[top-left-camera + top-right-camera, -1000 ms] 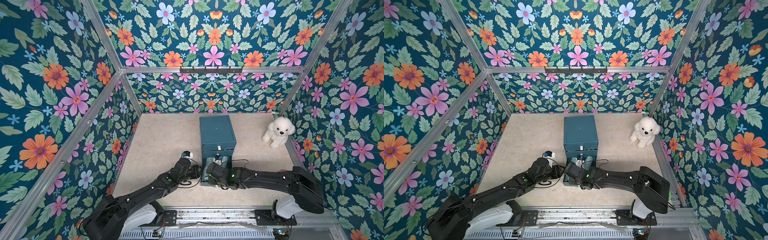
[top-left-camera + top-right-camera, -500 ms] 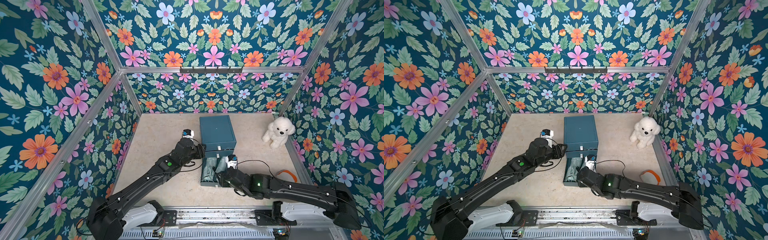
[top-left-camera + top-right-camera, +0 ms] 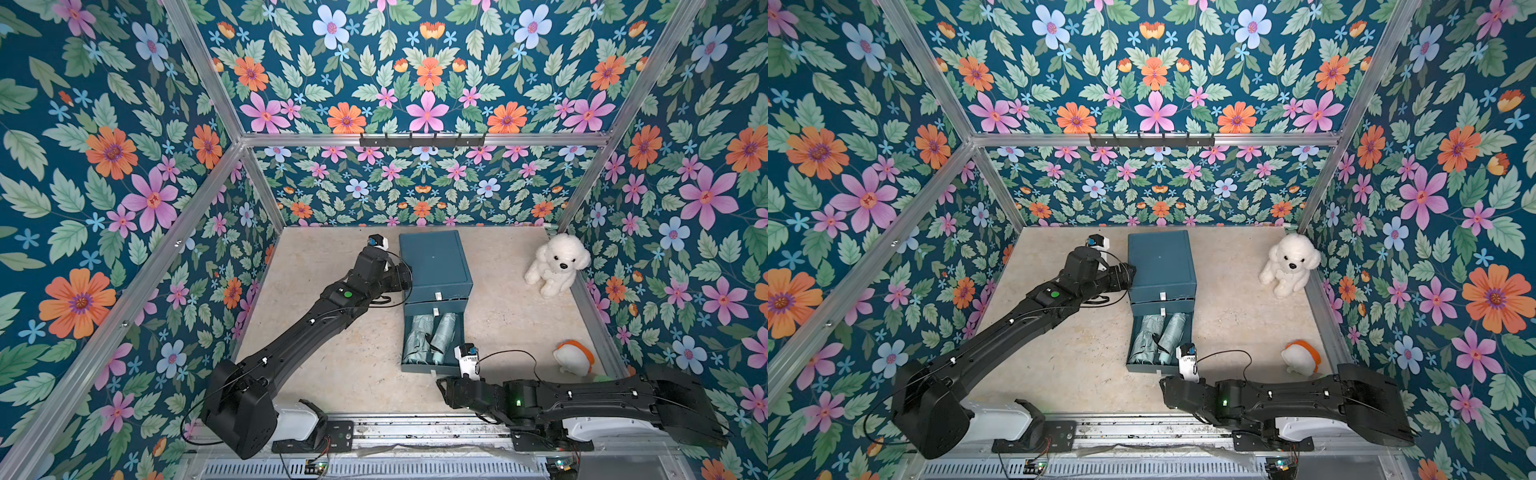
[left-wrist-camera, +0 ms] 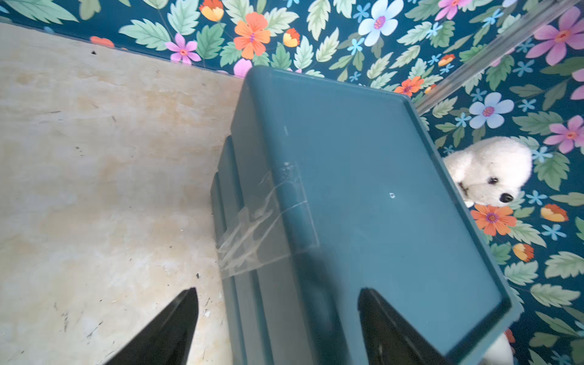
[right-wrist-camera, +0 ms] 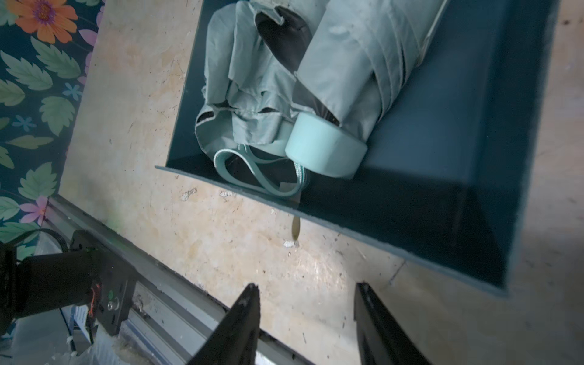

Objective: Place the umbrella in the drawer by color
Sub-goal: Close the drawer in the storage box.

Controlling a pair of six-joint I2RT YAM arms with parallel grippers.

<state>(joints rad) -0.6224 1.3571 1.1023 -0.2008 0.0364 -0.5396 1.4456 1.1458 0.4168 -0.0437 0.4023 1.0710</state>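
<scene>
In a top view: open drawer (image 3: pixel 432 368) at lower centre holds the pale-green umbrella (image 3: pixel 444 328) beside a second umbrella (image 3: pixel 417 338), bare floor (image 3: pixel 340 353) either side. Left wrist: left gripper (image 4: pixel 277 290) spread wide, empty, one finger over floor, the other over the cabinet (image 4: pixel 379 177) top. Right wrist: right gripper (image 5: pixel 305 286) parted, holding nothing, just outside the drawer's front rim.

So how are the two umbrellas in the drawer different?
The rumpled umbrella has loose, bunched cloth; the rolled umbrella is wrapped tight. The rolled umbrella's handle shows whole; the rumpled umbrella's hides mostly under cloth. Both are pale green, folded, side by side in the drawer.
</scene>
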